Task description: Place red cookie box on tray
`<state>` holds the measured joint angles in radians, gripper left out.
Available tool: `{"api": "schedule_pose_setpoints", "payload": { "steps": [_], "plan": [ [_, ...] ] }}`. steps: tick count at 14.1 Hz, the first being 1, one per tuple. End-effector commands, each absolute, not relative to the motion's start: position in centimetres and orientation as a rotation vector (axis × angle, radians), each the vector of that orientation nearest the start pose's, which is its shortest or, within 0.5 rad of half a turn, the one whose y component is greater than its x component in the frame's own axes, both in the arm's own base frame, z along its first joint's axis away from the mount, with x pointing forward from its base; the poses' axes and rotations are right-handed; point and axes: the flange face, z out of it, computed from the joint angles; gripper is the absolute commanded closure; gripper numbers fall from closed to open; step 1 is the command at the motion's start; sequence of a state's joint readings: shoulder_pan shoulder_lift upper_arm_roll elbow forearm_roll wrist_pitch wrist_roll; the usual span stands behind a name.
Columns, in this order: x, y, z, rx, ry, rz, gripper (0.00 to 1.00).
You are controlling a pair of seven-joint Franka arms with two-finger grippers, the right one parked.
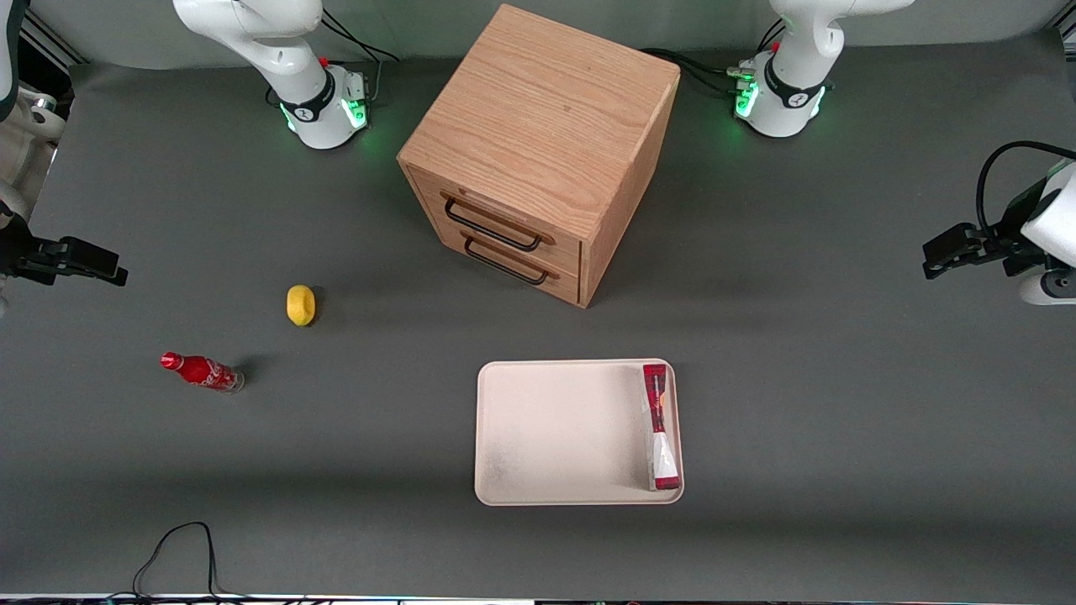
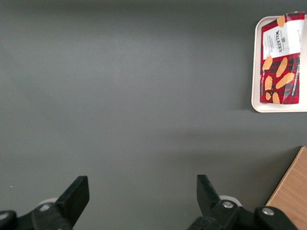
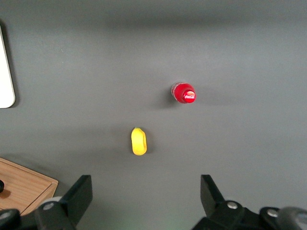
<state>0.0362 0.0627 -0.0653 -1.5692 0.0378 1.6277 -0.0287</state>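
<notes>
Front view: tray holding red cookie box along its working-arm-end rim, gripper raised well apart; left wrist view: gripper spread and empty, box's printed face visible.

White arm, black gripper

The thin flat red cookie box lies in the large pale cream-pink rectangular tray, along the tray's rim toward the working arm's end. The tray sits on the table, nearer the front camera than the wooden two-drawer cabinet. The left arm's gripper hangs over the table at the working arm's end, jaws apart, well clear of the tray. The yellow lemon and small red bottle stand toward the parked arm's end.
</notes>
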Motion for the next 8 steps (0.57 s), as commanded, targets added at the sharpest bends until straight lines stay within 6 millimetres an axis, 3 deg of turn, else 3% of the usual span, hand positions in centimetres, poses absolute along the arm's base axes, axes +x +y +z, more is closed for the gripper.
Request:
{"api": "schedule_pose_setpoints", "payload": {
  "steps": [1,8],
  "plan": [
    [56.85,-1.07,59.95,-3.119,0.045,0.019,0.00],
    [56.95,-1.52,59.49,-3.164,0.049,0.039,0.00]
  ]
}}
